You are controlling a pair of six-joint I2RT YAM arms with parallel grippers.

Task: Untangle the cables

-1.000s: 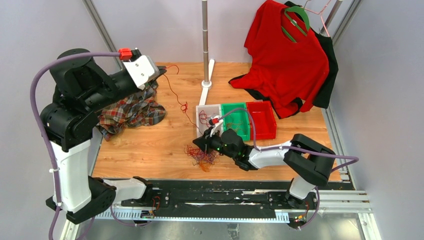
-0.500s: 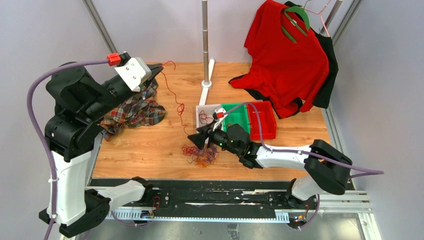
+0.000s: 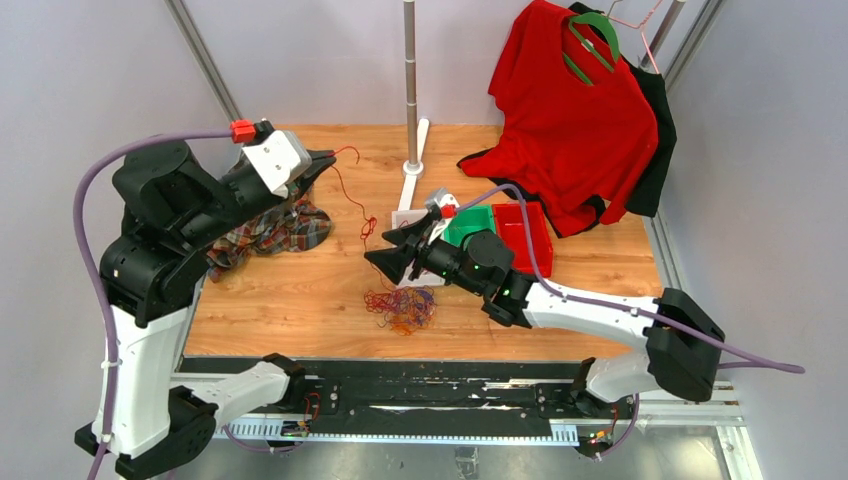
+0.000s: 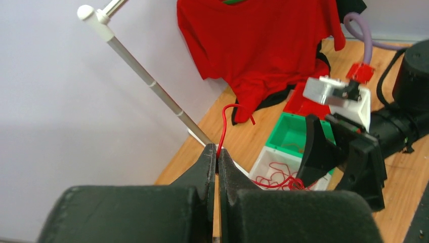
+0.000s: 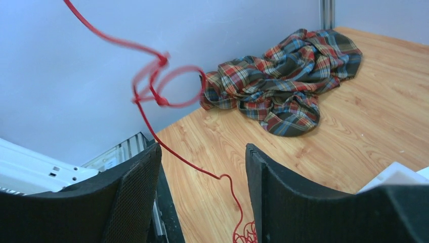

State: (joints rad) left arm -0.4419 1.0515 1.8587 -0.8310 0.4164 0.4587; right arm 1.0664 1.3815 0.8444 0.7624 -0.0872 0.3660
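Red cable [image 4: 222, 129] is pinched between the tightly closed fingers of the left tool [image 3: 326, 160], which is raised over the far left of the wooden surface [image 3: 290, 300]. In the left wrist view its short free end rises out of the tips and hooks over to the right. From the tips the strand's long axis slants down and toward the near right. It passes a small knotted loop [image 5: 161, 99] and ends in the cables [image 3: 402, 308], a tangled heap of red, orange-brown and purple loops lying on the surface near its front edge.

The right tool [image 3: 388, 258] hangs high above that heap, pointing left. Its jaws are wide apart and grip nothing. In its own view the red strand crosses beyond the gap.

Three bins stand side by side behind it. The white bin [image 4: 259, 163] holds a few red loops. The right arm partly covers the green bin [image 3: 478, 225] and the red bin [image 3: 528, 240]. A plaid cloth [image 3: 270, 232] lies crumpled under the left tool.
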